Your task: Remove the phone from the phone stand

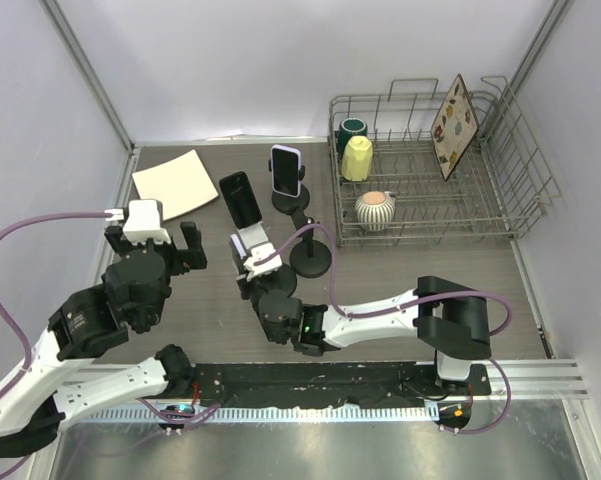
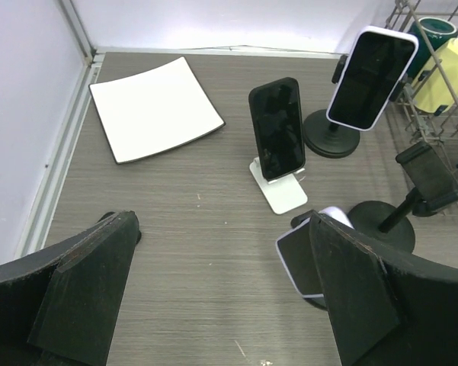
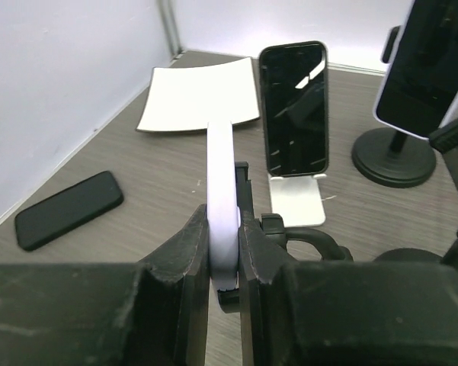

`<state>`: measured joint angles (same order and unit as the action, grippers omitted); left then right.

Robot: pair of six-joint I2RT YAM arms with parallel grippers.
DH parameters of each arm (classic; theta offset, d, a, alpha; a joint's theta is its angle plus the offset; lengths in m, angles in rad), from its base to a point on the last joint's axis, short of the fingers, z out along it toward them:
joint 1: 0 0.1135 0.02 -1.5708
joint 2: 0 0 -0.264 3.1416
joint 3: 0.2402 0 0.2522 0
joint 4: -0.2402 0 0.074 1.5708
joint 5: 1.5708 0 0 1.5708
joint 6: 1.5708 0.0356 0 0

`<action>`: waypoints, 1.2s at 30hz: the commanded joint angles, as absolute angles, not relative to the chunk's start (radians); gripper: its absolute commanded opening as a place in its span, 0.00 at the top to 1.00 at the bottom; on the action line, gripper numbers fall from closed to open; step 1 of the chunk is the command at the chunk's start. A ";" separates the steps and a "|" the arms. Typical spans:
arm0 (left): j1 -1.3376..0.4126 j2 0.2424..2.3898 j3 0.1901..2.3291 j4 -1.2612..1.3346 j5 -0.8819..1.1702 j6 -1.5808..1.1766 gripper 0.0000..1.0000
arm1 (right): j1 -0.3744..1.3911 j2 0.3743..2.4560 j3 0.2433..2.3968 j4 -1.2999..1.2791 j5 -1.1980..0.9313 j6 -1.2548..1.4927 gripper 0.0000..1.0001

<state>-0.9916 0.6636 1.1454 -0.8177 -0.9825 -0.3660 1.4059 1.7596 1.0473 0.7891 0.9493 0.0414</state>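
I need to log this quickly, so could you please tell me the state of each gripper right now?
Left gripper: open, holding nothing.
Right gripper: closed on the phone.

Bright, even light falls from above, washing the back wall point(image 1: 230, 60) almost to white and leaving only soft, short shadows on the table point(image 1: 400, 270). The screen of the black phone point(image 3: 293, 107) carries pale reflections. The fingers point(image 2: 84, 297) of the left claw point(image 2: 221, 227) sit dark and soft-edged close to the lens.
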 commanded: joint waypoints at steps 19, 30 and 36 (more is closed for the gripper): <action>-0.989 0.828 1.209 -0.888 -0.899 -0.557 0.00 | 1.399 1.597 1.063 0.752 0.980 0.046 0.23; -0.991 1.002 1.298 -1.000 -0.815 -0.745 0.00 | 1.152 1.395 0.930 0.357 0.876 0.268 0.16; -0.994 1.034 1.247 -0.954 -0.776 -0.821 0.00 | 1.075 1.249 0.752 0.452 0.827 0.233 0.14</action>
